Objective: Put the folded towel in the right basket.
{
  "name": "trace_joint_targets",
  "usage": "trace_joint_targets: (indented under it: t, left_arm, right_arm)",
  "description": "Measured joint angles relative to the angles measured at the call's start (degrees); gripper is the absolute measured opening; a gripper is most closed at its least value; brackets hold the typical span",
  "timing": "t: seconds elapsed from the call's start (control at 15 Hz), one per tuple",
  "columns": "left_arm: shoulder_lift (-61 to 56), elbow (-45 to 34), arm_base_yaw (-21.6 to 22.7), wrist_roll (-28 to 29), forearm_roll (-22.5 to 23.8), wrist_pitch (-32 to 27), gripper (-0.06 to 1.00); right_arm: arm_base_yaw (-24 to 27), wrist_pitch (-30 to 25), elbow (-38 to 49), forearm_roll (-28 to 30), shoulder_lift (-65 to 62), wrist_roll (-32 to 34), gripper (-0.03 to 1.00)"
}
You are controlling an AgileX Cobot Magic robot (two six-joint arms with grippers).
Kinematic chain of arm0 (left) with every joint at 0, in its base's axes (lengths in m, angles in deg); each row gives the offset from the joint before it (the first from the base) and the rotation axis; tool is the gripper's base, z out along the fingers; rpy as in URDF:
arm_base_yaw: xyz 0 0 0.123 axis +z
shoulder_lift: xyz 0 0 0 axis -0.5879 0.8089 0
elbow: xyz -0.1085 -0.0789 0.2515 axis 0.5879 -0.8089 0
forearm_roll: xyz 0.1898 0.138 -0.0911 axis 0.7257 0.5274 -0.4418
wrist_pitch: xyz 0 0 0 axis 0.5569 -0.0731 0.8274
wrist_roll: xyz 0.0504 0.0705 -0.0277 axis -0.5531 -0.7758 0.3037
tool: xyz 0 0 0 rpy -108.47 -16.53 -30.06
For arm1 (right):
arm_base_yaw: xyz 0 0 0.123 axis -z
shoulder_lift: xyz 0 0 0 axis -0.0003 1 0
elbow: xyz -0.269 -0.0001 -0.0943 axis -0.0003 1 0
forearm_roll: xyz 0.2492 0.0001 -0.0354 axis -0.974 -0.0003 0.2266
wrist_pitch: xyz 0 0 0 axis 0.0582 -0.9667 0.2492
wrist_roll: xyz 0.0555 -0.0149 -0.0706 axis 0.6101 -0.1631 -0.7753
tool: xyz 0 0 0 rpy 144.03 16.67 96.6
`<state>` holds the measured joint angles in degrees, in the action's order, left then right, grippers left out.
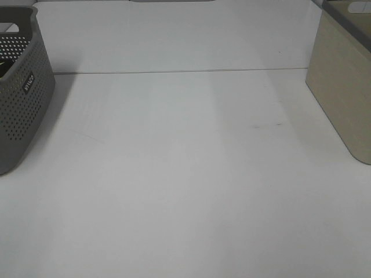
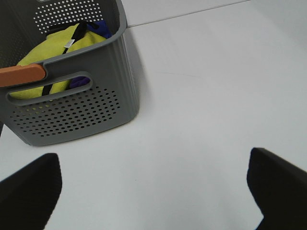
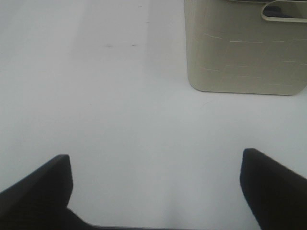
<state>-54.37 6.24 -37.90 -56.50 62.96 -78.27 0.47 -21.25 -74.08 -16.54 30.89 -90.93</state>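
1. A grey perforated basket (image 1: 20,87) is seen at the left edge of the white table (image 1: 185,174) in the high view, and a beige basket (image 1: 342,81) stands at the right edge.
2. Neither arm is seen in the high view.
3. In the left wrist view, the left gripper (image 2: 153,191) is held over the bare table, with the jaws spread wide and nothing between them.
4. Inside the grey basket, a yellow-green cloth (image 2: 57,48) is seen, with something blue (image 2: 98,26) just behind it; whether this cloth is the folded towel cannot be told.
5. In the right wrist view, the right gripper (image 3: 156,191) is also opened wide and empty, and the beige basket lies ahead of it.
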Motion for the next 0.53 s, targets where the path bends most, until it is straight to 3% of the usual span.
trace_joint_targets:
  t: [0.53]
  left_arm:
    - [0.00, 0.00, 0.00, 0.00, 0.00, 0.00, 0.99]
  right_arm:
    - [0.00, 0.00, 0.00, 0.00, 0.00, 0.00, 0.88]
